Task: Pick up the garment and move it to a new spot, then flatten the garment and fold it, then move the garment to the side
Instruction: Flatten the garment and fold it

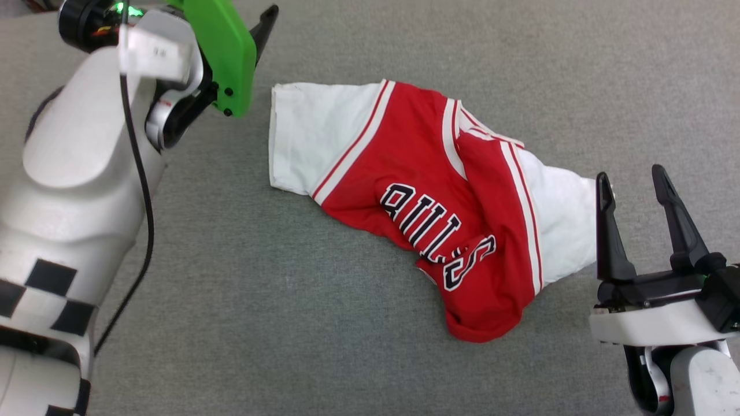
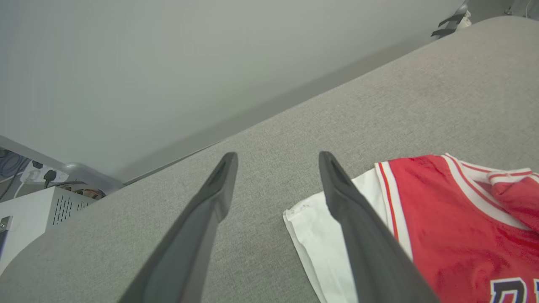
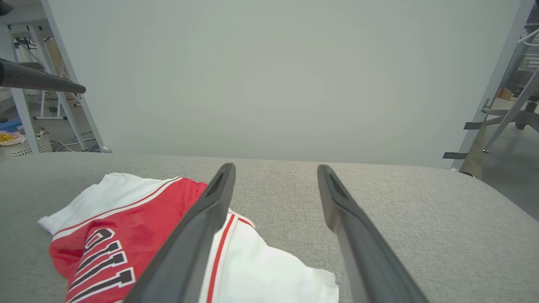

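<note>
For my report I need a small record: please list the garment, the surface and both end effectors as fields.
garment: red "BULLS" shirt, white sleeves, crumpled, not folded
surface: grey cloth, under the garment
left end effector: open, empty, left of the garment
right end effector: open, empty, close to the garment's right side

Grey, cloth-covered worktop [image 1: 277, 323], rounded at its far edge. Lying directly on it, slightly right of the middle: a crumpled red garment [image 1: 422, 167], one white sleeve flat to the left, another right, red body bunched nearer.
</note>
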You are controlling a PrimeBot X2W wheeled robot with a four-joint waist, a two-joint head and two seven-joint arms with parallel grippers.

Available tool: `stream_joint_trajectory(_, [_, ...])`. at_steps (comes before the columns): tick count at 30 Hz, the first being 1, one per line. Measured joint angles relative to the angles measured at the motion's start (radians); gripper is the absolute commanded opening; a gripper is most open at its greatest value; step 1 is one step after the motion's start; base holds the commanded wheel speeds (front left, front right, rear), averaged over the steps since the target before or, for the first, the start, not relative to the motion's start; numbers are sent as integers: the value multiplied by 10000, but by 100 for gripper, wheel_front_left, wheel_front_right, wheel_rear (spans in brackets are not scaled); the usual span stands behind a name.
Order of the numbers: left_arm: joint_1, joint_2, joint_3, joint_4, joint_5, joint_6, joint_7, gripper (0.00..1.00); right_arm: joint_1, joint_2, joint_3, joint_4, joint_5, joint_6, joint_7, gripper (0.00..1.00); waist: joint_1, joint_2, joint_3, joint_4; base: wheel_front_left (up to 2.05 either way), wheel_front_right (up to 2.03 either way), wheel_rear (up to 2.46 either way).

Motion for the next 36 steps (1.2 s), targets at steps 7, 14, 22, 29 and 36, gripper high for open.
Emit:
stream_joint_trajectory(7, [-1325, 704, -1990, 244, -2013, 0, 2913, 100, -562, 0, 63, -90, 92, 0, 0, 100, 0, 0, 954, -292, 0, 0, 0])
stream_joint_trajectory(14, [-1856, 1035, -3400, 596, -2688, 0, 3804, 100, -960, 0, 184, -125, 127, 0, 0, 100, 1, 0, 1700, -626, 0, 0, 0])
stream_joint_trajectory(22, [-2504, 1296, -4606, 738, -3189, 0, 3850, 100, -1104, 0, 134, -138, 138, 0, 0, 100, 0, 0, 2304, -882, 0, 0, 0])
stream_joint_trajectory(29, [-2547, 1360, -5494, 725, -3799, -2, 2627, 0, -1117, -2, 29, -130, 52, 0, 0, 100, 0, 1, 2161, -761, 0, 0, 0])
stream_joint_trajectory(36, [-1867, 1519, -5917, 821, -4004, -2, -61, 0, -1093, -2, -617, -224, -568, 0, 0, 100, 0, 0, 1504, -523, 0, 0, 0])
